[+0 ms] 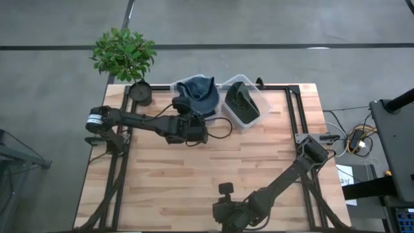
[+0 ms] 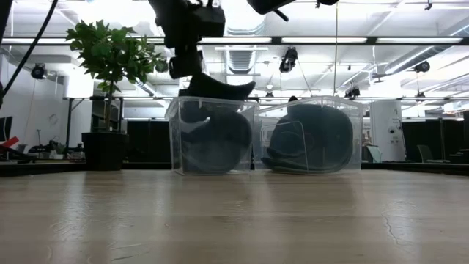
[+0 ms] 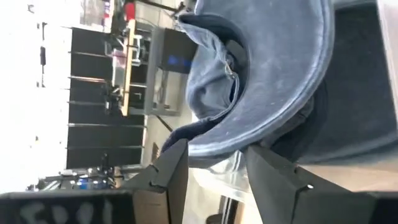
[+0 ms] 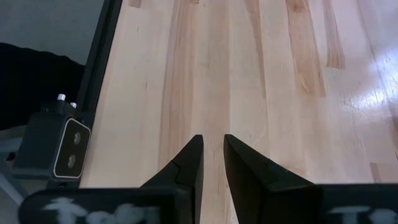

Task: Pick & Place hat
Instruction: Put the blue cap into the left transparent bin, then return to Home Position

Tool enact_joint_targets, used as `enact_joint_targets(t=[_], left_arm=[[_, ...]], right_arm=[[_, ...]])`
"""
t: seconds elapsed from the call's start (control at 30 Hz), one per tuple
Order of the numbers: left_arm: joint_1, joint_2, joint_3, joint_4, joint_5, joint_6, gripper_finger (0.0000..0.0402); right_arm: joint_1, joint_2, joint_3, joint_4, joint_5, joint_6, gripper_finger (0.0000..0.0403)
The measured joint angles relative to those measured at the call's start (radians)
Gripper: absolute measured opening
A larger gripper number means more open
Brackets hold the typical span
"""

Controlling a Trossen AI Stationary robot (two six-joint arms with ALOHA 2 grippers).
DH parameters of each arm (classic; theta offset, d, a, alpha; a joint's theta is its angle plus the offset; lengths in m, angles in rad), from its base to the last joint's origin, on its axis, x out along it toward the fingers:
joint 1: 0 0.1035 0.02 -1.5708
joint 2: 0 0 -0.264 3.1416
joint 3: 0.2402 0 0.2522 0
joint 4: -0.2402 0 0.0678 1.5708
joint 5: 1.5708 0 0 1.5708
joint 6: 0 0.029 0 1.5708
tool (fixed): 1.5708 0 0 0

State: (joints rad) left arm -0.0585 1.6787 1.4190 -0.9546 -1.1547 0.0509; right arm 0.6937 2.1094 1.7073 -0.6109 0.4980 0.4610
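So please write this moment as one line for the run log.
left gripper: open at blue hat | blue hat: in left clear bin, brim over rim | right gripper: waiting above bare table | dark hat: in right bin

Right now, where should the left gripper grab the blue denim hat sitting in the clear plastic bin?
Grip the blue denim hat by its brim edge, which rides above the rim of the clear plastic bin. Come from the left gripper side, jaws straddling the thin brim.

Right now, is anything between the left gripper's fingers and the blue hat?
No. In the left wrist view the left gripper stands open with the blue hat brim right at its fingertips; nothing sits between them.
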Motion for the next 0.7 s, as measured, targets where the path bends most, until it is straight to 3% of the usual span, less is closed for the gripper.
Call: enact_joint_targets(t=[0.17,0.4,0.7], left_arm=[[-0.012,0.000,0.078,-0.179,0.133,-0.161,0.0151],[-0.014,-0.002,0.133,-0.466,0.054,-0.393,0.0151],[-0.026,-0.002,0.103,-0.435,0.261,-0.496,0.0151]], right_arm=[[0.000,0.000,-0.002,-0.003,-0.001,0.000,0.0057],[0.000,0.000,-0.014,-0.004,-0.001,0.009,0.0057],[0.002,-0.002,-0.003,-0.028,0.000,-0.013,0.0057]])
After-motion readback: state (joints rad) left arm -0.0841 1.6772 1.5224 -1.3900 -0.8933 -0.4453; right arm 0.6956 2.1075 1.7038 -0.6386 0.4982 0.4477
